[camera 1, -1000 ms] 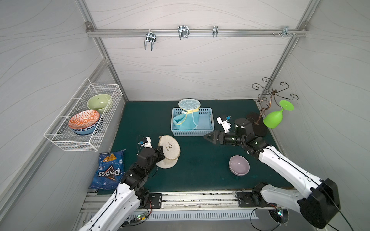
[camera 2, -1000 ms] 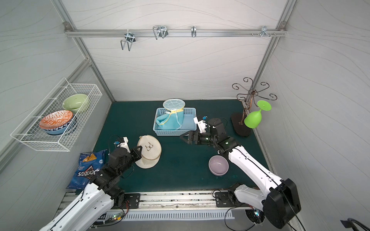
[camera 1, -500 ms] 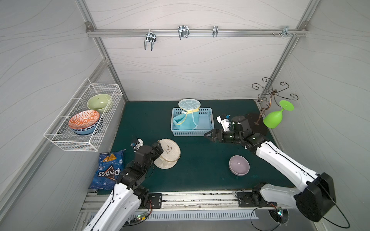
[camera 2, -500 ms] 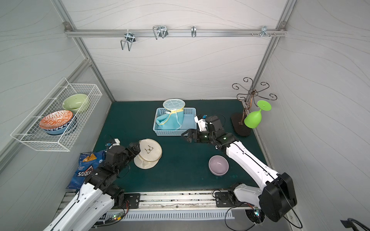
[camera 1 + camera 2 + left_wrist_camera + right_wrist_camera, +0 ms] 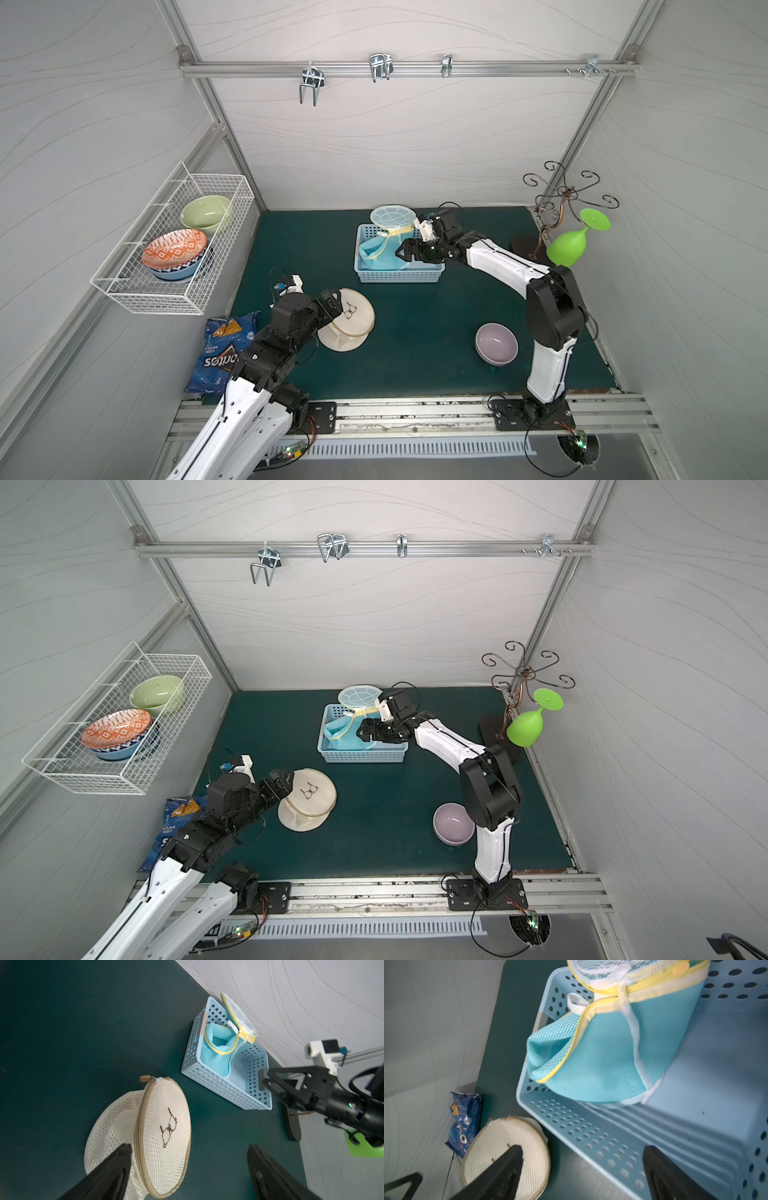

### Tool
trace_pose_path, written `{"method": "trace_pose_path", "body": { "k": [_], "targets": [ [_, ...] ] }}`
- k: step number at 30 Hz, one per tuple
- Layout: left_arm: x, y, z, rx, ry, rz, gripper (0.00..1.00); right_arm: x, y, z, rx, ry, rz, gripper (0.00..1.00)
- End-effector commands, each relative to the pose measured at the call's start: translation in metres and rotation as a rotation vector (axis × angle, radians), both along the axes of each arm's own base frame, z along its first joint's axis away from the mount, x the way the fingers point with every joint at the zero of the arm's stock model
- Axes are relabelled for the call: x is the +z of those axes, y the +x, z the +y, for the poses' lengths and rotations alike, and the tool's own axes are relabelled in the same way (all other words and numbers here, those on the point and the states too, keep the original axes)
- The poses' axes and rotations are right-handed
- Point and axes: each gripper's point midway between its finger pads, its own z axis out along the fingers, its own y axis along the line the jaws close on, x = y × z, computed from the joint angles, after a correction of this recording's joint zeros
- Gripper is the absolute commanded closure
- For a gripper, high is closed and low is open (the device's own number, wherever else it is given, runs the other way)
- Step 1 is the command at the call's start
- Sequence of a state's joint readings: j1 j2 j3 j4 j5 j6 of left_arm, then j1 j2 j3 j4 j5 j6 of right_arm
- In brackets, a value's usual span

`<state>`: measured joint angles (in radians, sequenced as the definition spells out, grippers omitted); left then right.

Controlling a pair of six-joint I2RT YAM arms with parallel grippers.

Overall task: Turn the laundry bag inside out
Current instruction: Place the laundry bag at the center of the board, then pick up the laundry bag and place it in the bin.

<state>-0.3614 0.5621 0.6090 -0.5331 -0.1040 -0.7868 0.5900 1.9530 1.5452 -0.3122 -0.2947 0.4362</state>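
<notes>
A dark green mat (image 5: 415,374) covers the table. On the left wall hangs a white wire rack (image 5: 158,297) with a green bowl (image 5: 205,214) and an orange patterned bowl (image 5: 174,249) inside.

The right arm (image 5: 503,262) reaches across to a pale blue plastic basket (image 5: 399,274) at the back of the mat. The left arm (image 5: 249,415) leans in from the front left corner. A blue chip bag (image 5: 220,357) lies at the mat's left edge, just beside that arm.

There are two mesh laundry bags. The cream laundry bag (image 5: 162,1138) lies on the mat in front of the basket – its round face has a tan zip around it and a small stitched pair of glasses. The blue laundry bag (image 5: 602,1064), trimmed in yellow, sits in the left part of the basket with its mouth gaping. Its round flap leans up over the back rim.

A purple bowl (image 5: 496,344) rests on the mat near the right arm's base. A green glass (image 5: 567,247) hangs upside down from a curly wire stand (image 5: 552,208) in the back right corner.

The left gripper (image 5: 189,1146) sits at the cream bag's near edge with its jaws wide and nothing held – whether one finger touches the mesh cannot be told. The right gripper (image 5: 582,1148) hovers over the basket's front wall, pointed at the blue bag, with its jaws wide and empty.
</notes>
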Motion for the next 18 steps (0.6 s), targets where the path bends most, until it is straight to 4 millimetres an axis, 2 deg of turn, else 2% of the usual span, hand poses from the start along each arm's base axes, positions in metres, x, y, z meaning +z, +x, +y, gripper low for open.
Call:
{"method": "trace_pose_path", "body": {
  "k": [1,5,9,11,16,18],
  "targets": [
    [0.03,-0.002,0.002,-0.023,0.015,-0.083,0.1,0.004,0.012,0.013,0.004,-0.033,-0.015,0.07],
    [0.031,-0.002,0.005,-0.028,0.066,-0.077,0.1,-0.003,0.012,0.034,-0.005,-0.123,-0.069,0.04],
    [0.03,0.003,-0.003,-0.067,0.064,-0.079,0.12,0.001,0.023,0.048,-0.042,-0.101,-0.077,0.06],
    [0.028,0.003,-0.003,-0.071,0.068,-0.074,0.14,-0.003,0.032,0.046,-0.088,-0.144,-0.053,0.11],
    [0.029,0.002,-0.006,-0.082,0.055,-0.078,0.13,0.0,0.069,0.018,-0.251,-0.135,-0.023,0.12],
    [0.029,0.002,-0.006,-0.085,0.054,-0.075,0.13,-0.004,0.074,0.016,-0.246,-0.133,0.021,0.12]
  ]
}}
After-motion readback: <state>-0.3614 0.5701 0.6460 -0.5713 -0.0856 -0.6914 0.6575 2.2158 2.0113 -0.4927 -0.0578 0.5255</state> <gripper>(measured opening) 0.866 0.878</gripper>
